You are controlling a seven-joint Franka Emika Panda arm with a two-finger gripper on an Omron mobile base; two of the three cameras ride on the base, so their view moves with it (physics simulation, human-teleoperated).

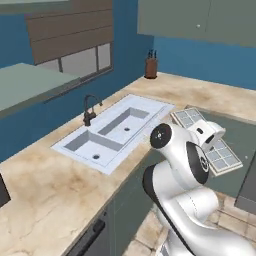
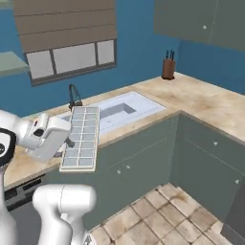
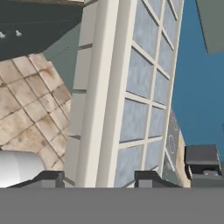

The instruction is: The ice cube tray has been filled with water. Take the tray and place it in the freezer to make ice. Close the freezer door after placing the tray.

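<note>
The ice cube tray [image 2: 81,139] is a pale rectangle with a grid of water-filled cells, held in the air in front of the counter's edge, above the floor. My gripper [image 2: 68,142] is shut on one long edge of it. In the left base view the tray [image 1: 225,157] sticks out on both sides of my white hand, and my gripper [image 1: 206,136] grips its middle. In the hand view the tray [image 3: 131,87] runs upward from between my fingertips [image 3: 146,178], with my gripper [image 3: 100,178] closed across its rim. The freezer and the freezer door are out of view.
A white double sink [image 1: 116,131] with a dark faucet [image 1: 90,110] is set in the beige counter [image 1: 45,195]. A knife block [image 2: 168,67] stands in the far corner. Grey-green cabinets [image 2: 201,162] line the tiled floor [image 2: 158,215]. A dark panel [image 1: 248,185] shows at the right edge.
</note>
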